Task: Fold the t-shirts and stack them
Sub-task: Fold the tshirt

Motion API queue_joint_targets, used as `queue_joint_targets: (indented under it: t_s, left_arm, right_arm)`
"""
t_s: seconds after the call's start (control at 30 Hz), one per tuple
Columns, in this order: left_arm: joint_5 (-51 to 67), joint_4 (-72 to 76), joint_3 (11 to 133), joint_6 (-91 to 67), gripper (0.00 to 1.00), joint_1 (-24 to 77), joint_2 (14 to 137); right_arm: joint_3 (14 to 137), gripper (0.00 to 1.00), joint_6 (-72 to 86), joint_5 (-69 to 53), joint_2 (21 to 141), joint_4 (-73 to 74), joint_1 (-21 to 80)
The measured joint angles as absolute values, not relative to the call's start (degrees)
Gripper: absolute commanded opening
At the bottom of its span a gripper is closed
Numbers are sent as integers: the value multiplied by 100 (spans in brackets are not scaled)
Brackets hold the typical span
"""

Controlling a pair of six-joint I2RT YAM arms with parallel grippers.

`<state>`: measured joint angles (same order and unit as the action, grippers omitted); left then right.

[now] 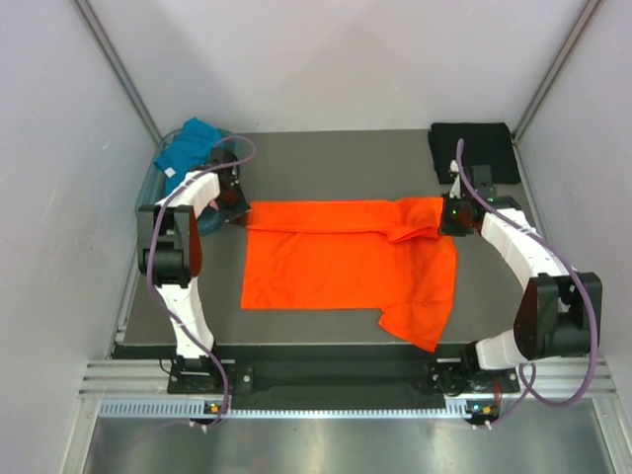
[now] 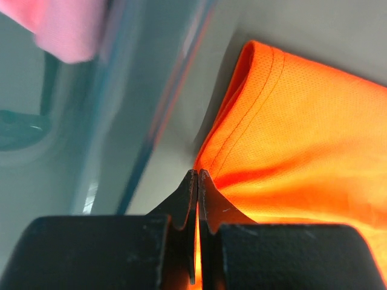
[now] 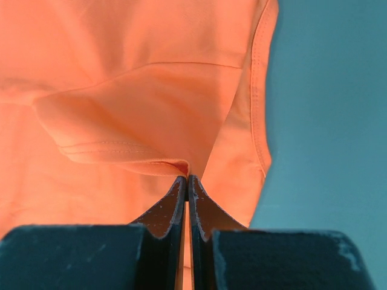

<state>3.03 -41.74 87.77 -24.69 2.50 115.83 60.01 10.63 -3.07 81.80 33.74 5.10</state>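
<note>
My left gripper (image 2: 198,173) is clenched on the far left corner of the orange t-shirt (image 1: 336,267), its jaws pressed together with a sliver of orange cloth showing between them and the hemmed edge curling up just beyond the tips. My right gripper (image 3: 187,179) is likewise closed tight on the same shirt at its far right end, pinching a folded flap of cloth where a stitched hem meets the tips. The shirt lies spread across the middle of the grey table (image 1: 326,158), its far edge running between my two grippers, with one rumpled part trailing toward the near right. A black t-shirt (image 1: 474,150) sits folded in the far right corner, apart from the orange one. At the far left, a teal t-shirt (image 1: 190,146) lies bunched in the plastic basket (image 1: 146,190), close beside my left gripper. Past the blurred basket wall, my left wrist camera catches a patch of pink t-shirt (image 2: 66,27).
</note>
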Motion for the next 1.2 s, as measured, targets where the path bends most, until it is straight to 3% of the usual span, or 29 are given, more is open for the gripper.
queue_joint_targets:
  t_s: [0.47, 0.57, 0.6, 0.73, 0.77, 0.87, 1.03, 1.2]
  left_arm:
    - [644, -3990, 8283, -2692, 0, 261, 11524]
    - [639, -3992, 8283, -2659, 20, 261, 11524]
    - [642, -3992, 8283, -2646, 33, 261, 11524]
    - [642, -4005, 8283, -2569, 46, 272, 11491]
    - [646, -4010, 8283, -2543, 47, 272, 11465]
    - [696, -4016, 8283, -2510, 48, 274, 11373]
    - [923, -4005, 8370, -2469, 38, 353, 11262]
    - [1109, -3981, 8560, -2469, 28, 591, 11266]
  right_arm:
    - [6239, 1, 1002, -198, 8418, 3400, 508]
    - [6237, 7, 1004, -202, 8434, 3411, 508]
    - [6235, 11, 1007, -217, 8434, 3424, 508]
    - [6106, 27, 1050, -390, 8414, 3483, 508]
    - [6025, 38, 1074, -443, 8390, 3524, 508]
    - [5828, 50, 1177, -600, 8344, 3732, 475]
    - [6064, 53, 1422, -987, 8576, 3793, 40]
    - [7146, 53, 1785, -1411, 9697, 3492, -504]
